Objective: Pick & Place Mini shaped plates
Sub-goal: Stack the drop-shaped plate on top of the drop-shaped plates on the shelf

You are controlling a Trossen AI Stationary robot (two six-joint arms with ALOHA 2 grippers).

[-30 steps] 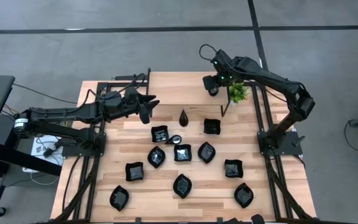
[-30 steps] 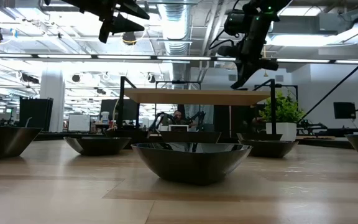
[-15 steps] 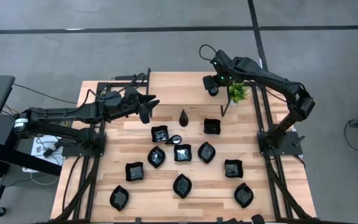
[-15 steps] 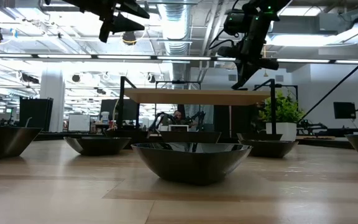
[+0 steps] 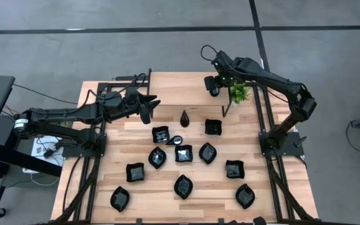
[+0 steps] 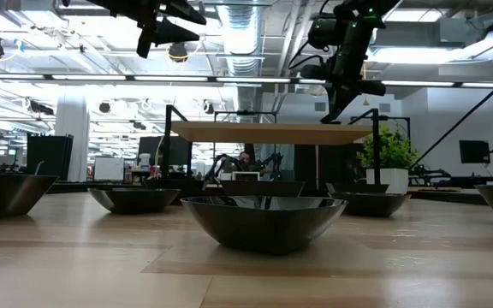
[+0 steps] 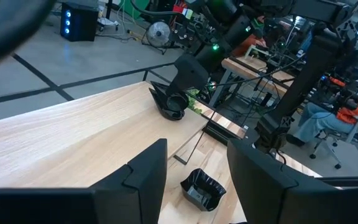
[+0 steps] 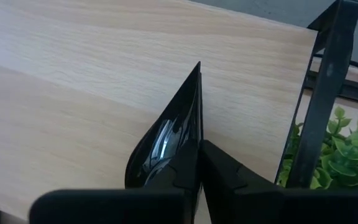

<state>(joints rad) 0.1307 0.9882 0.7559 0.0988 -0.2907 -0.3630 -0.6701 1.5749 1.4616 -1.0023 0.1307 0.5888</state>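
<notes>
Small glossy black plates lie scattered on the wooden table [image 5: 105,162]: a teardrop [image 5: 185,117], squares [image 5: 213,127] [image 5: 160,134] and leaf ovals [image 5: 183,185] among them, each resting on its base. My right gripper [image 5: 214,89] [image 6: 341,85] hovers over the raised wooden shelf [image 6: 264,133] at the far right, shut on one pointed plate [image 8: 166,137]. My left gripper [image 5: 150,107] [image 7: 197,149] hangs open above the table's far left part, holding nothing. A small green plant [image 5: 238,94] stands beside the right gripper. My right gripper pinches the pointed plate by its rim [image 8: 196,134] between both fingers [image 8: 229,177]. The plate stands on edge, set down on the shelf's wooden top, and its pointed end [image 8: 198,65] reaches out beyond the fingertips.
The shelf stands on thin black legs [image 5: 224,110] over the table's far part. A black frame post [image 8: 322,93] and the plant [image 8: 347,155] are close beside the held plate. Bare wood lies on the shelf's left part [image 5: 174,84]. People sit in the room beyond.
</notes>
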